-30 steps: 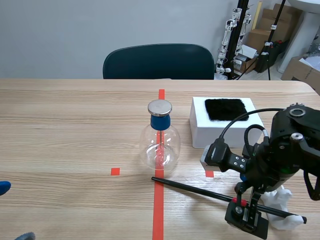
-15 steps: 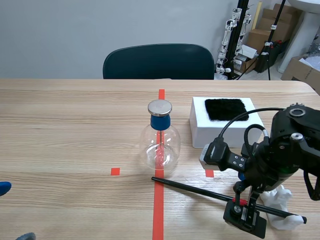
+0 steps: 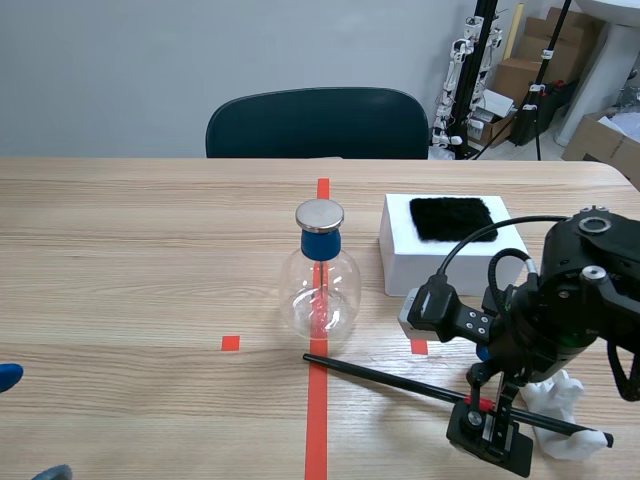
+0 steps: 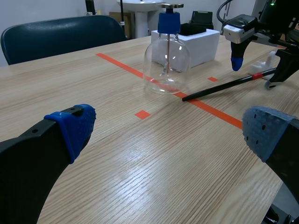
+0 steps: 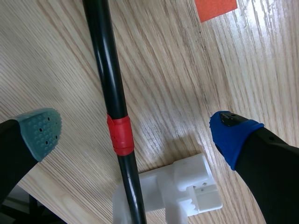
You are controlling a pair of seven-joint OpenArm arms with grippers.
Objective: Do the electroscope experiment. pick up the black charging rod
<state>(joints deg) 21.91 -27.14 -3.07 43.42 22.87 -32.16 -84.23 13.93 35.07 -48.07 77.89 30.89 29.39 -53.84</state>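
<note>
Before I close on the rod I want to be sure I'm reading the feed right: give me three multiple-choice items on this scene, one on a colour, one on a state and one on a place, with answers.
1. The band around the black charging rod is:
A. yellow
B. red
C. green

2. The right pincer is:
A. open, one finger on each side of the rod
B. shut on the rod
C. shut on nothing

3. The black cloth lies:
A. over the rod
B. in the right pincer
C. on the white box

Answers:
1 B: the right wrist view shows a red band on the rod.
2 A: its pads stand apart, with the rod between them and touching neither.
3 C: the scene view shows it on top of the box.
</note>
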